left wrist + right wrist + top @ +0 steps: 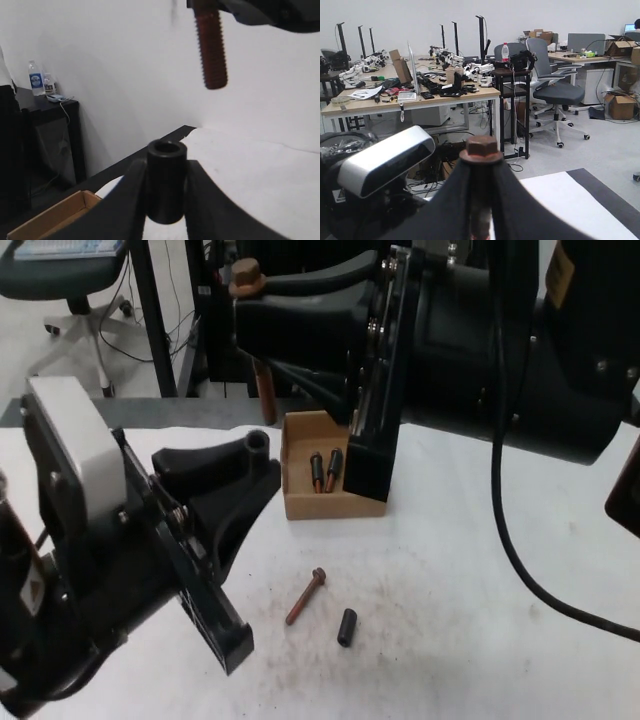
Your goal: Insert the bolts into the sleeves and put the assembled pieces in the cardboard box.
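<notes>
**Bolt above sleeve, not inserted**

An upright black sleeve (pixel 166 192) is clamped in the left gripper (pixel 166 172). A bolt (pixel 211 50) is clamped head-up in the right gripper (pixel 481 172), its threaded tip held above the sleeve mouth, apart from it. Two assembled pieces (pixel 324 472) lie in the cardboard box (pixel 300 505). A loose bolt (pixel 306 596) and a loose sleeve (pixel 347 627) lie on the bench (pixel 480 620).

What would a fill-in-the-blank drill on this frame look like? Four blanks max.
1. The left gripper is shut on an upright black cylindrical ____.
2. The right gripper holds the rust-brown threaded bolt ____ the sleeve, not yet inside it.
3. The brown cardboard box holds ____ assembled pieces.
4. Just ____ loose bolt lies on the white bench, beside a loose black sleeve.

Missing words: sleeve; above; two; one.
</notes>
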Available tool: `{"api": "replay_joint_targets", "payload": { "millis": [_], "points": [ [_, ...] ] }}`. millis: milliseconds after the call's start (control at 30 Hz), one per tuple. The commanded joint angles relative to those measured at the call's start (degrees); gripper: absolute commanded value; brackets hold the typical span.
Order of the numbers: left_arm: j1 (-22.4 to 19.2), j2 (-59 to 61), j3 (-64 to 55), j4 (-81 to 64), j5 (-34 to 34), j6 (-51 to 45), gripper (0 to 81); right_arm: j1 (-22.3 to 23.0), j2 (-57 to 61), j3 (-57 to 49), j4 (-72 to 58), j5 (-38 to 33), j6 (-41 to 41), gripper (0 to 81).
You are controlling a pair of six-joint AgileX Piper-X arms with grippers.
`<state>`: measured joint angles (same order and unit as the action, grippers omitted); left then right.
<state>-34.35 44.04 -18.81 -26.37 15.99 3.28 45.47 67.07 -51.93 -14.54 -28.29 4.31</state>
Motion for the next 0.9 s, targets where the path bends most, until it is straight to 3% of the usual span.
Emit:
{"api": "replay_joint_targets", "payload": {
  "millis": [0,233,867],
  "points": [
    [0.15,-0.02,-0.19,-2.68,-0.48,-0.97,0.2,0.08,-0.02,-0.27,-0.72,0.49,-0.48,0.8],
    [0.15,-0.02,-0.19,-3.06,6.13,-2.02,0.2,0.08,-0.02,-0.27,-0.74,1.84,-0.48,0.8],
    [0.15,-0.02,-0.19,-2.96,6.42,-3.69,0.2,0.08,-0.02,-0.27,-0.74,1.84,-0.48,0.8]
  ]
}}
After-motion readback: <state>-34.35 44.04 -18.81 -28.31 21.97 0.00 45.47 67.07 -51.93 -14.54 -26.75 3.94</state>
